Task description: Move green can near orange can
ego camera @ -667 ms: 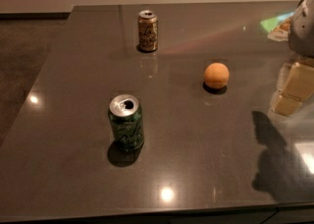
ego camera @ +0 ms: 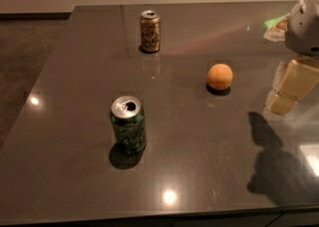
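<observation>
Unstarted, I judge: dark green drink can stands well apart from tan-orange drink can; pale pincer far right, grip fully open

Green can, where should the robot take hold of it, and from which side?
The green can stands upright, apart from the ball and orange can, so its round sides are free. Probably grip mid-wall, coming in level from the right, where the tool hangs over the table's right side. Its opened top is a poor place to pinch.
</observation>
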`<state>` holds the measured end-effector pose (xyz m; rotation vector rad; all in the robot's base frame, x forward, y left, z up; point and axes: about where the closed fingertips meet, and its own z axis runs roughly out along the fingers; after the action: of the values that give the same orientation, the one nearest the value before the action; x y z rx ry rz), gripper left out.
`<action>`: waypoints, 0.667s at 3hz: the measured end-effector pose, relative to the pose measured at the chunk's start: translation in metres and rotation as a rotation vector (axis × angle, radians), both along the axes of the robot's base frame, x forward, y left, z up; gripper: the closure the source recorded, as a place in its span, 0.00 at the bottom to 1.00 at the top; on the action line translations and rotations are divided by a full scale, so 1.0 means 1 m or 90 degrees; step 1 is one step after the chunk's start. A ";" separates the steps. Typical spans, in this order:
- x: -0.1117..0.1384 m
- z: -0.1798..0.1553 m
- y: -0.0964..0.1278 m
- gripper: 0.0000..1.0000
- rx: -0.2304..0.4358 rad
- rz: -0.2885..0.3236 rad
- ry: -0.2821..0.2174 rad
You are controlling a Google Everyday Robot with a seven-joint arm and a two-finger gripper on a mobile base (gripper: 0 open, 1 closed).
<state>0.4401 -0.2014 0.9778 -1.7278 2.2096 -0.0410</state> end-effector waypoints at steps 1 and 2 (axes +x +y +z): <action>-0.003 0.003 0.053 0.00 0.080 0.047 0.001; -0.012 0.003 0.102 0.00 0.157 0.086 0.010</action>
<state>0.4280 -0.0998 0.9806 -1.7377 2.0053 0.2664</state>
